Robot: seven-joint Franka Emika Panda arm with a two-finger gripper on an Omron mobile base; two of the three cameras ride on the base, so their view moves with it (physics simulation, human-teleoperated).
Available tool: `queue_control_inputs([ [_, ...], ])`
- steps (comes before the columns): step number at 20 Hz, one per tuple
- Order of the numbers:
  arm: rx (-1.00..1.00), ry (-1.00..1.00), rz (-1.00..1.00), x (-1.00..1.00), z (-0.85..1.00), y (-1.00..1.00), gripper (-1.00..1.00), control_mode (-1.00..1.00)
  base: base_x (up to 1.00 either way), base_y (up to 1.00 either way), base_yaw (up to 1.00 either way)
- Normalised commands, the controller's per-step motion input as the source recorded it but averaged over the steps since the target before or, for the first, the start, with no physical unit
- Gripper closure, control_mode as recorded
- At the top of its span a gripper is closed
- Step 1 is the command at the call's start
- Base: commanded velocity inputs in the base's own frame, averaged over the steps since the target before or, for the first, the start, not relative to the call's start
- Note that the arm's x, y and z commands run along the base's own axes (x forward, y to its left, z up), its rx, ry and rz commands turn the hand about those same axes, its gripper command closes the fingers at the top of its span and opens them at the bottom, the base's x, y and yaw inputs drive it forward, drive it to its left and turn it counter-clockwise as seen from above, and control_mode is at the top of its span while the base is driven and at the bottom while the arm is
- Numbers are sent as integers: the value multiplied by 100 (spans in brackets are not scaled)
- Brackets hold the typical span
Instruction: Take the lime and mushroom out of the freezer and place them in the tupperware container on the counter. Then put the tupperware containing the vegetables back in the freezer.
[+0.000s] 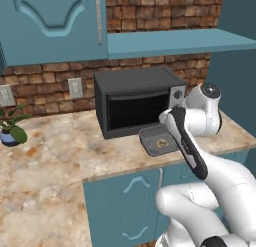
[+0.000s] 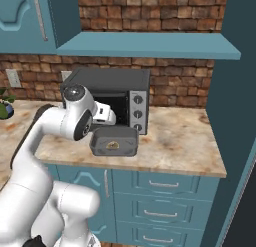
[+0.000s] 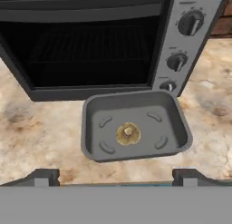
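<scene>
The mushroom [image 3: 128,133] lies in the middle of the tupperware container [image 3: 93,128] on the desk [image 3: 41,128], just before the toaster oven [image 3: 90,46]; the end effector [image 3: 116,177] hangs above, fingers apart, empty.

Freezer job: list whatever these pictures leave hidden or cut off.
- Freezer: right base view crops it at the edge; its inside is unseen, so the lime's whereabouts cannot be told.
- Tupperware container: in the left base view the arm covers its right end.
- Mushroom: clear in the hand view; a tiny speck in both base views.
- Tool: open, its tips barely rise into the hand view.
</scene>
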Motion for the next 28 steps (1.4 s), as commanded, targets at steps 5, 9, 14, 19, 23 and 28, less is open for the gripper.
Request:
queue_control_inputs([
  [5,6,-3,-2,-97,100,1,-100,-100,0,0,0],
  [9,0,0,-5,-74,100,5,-100,-100,0,0,0],
  [14,-2,-6,-1,-65,67,0,-100,-100,0,0,0],
  [19,0,0,0,-2,0,0,-100,-100,0,0,0],
  [23,0,0,0,-1,0,0,-100,-100,0,0,0],
  [28,0,0,0,-11,0,0,-100,100,-51,-17,0],
])
